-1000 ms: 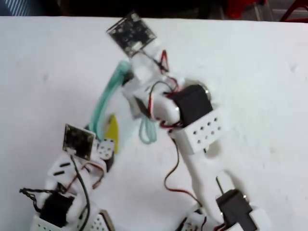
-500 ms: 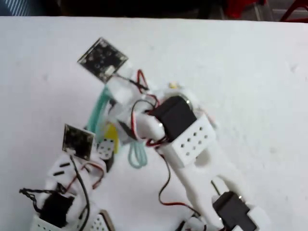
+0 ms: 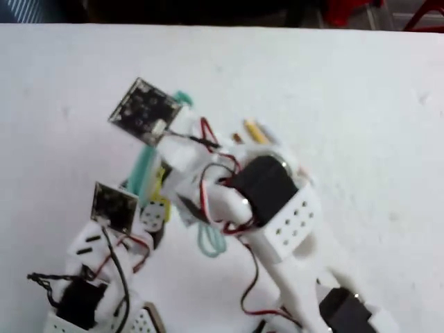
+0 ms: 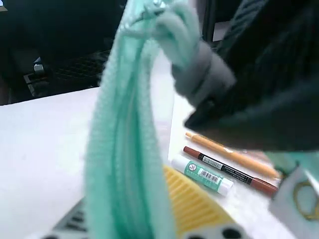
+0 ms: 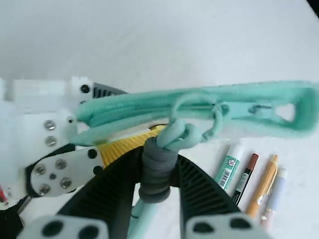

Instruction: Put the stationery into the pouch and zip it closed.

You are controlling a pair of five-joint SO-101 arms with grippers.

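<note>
No word or number is legible anywhere.
- White marker point(image 4: 202, 174): green label point(image 4: 191, 168) is seen on barrel; small round sign with slash is printed on it, meaning not made out.
- Barcode point(image 4: 213, 178) is printed next to green label on same marker; digits are too small to be read.
- Brown pen point(image 4: 230, 171): line of white print is carried on dark middle section of barrel; letters cannot be told.
- Same marker label and barcode are seen in right wrist view, equally unreadable.
</note>
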